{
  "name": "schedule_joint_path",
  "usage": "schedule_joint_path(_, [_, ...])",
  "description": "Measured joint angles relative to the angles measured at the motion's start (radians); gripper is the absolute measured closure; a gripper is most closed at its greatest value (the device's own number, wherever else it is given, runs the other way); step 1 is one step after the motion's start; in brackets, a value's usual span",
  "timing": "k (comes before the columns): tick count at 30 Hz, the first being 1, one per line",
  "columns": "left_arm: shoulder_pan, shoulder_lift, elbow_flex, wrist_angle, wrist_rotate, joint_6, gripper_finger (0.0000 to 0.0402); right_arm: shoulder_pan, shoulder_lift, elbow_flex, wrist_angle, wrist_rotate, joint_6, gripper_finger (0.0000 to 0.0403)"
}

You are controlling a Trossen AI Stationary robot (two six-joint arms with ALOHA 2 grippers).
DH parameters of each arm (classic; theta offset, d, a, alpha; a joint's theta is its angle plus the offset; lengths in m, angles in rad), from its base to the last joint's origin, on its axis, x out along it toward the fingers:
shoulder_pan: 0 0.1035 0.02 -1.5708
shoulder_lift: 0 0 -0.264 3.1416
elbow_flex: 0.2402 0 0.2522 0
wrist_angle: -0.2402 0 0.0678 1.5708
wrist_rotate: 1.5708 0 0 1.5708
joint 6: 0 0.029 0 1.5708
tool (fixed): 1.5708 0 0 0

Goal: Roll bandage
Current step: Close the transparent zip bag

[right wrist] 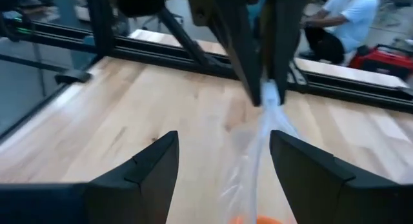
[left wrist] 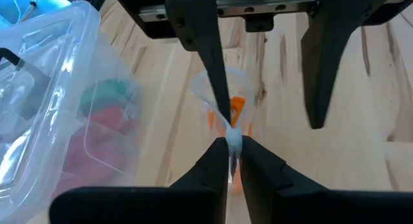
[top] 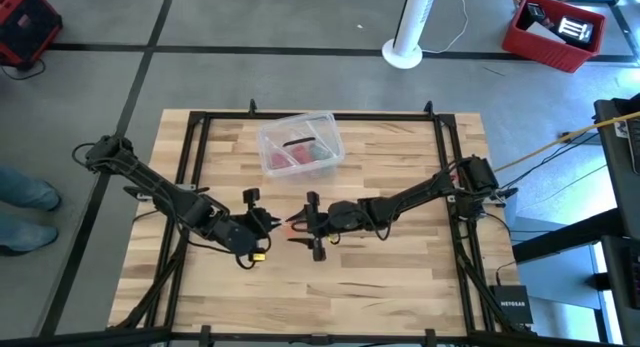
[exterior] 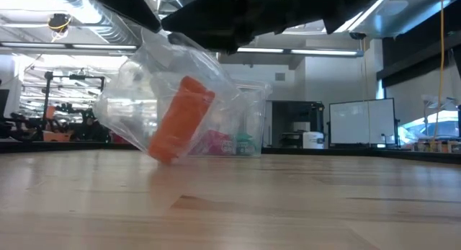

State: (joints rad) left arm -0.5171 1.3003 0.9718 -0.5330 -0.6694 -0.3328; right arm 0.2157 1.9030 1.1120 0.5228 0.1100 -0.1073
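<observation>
The orange bandage roll [exterior: 180,120] sits tilted inside a crumpled clear plastic wrapper [exterior: 144,99] that hangs over the middle of the table. My left gripper [left wrist: 233,153] is shut on the wrapper's upper end. My right gripper [right wrist: 222,143] faces it from the table's right, open, one finger [right wrist: 151,172] on each side of the wrapper's twisted neck [right wrist: 258,146]. Whether they touch it I cannot tell. In the high view the two grippers [top: 268,225] [top: 308,227] meet at a small patch of orange [top: 295,225]. Whether the wrapper's lower end reaches the table I cannot tell. My left gripper pinches the wrapper's gathered, twisted top [left wrist: 232,139] between its two fingertips, slanting down from the table's left. The wrapper hangs below the fingers with the bandage roll [left wrist: 236,108] tilted inside it.
A clear plastic box [top: 300,145] with red and green contents stands on the table behind the grippers, toward the far edge. A black frame [top: 200,115] runs around the tabletop. A person sits beyond the table [right wrist: 342,17].
</observation>
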Motion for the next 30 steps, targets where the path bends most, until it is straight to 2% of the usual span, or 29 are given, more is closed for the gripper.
schedule_joint_path(5, [0.0,0.0,0.0,-0.007,-0.001,0.001,0.0376,0.0,0.0,0.0,0.005,0.073,-0.003,0.0159])
schedule_joint_path(12, [0.0,0.0,0.0,-0.009,0.002,0.001,0.0375,0.0,0.0,0.002,-0.016,0.08,-0.001,0.0171])
schedule_joint_path(15, [0.0,0.0,0.0,-0.008,0.002,0.008,0.0375,0.0,0.0,0.002,-0.017,0.069,-0.002,0.0196])
schedule_joint_path(22, [0.0,0.0,0.0,-0.008,0.004,0.003,0.0375,0.0,0.0,0.002,-0.026,-0.036,0.0,0.0246])
schedule_joint_path(26, [0.0,0.0,0.0,-0.008,0.004,0.0,0.0375,0.0,0.0,0.002,-0.027,-0.025,0.0,0.025])
schedule_joint_path(30, [0.0,0.0,0.0,-0.008,0.003,0.0,0.0375,0.0,0.0,0.002,-0.024,-0.008,0.001,0.0237])
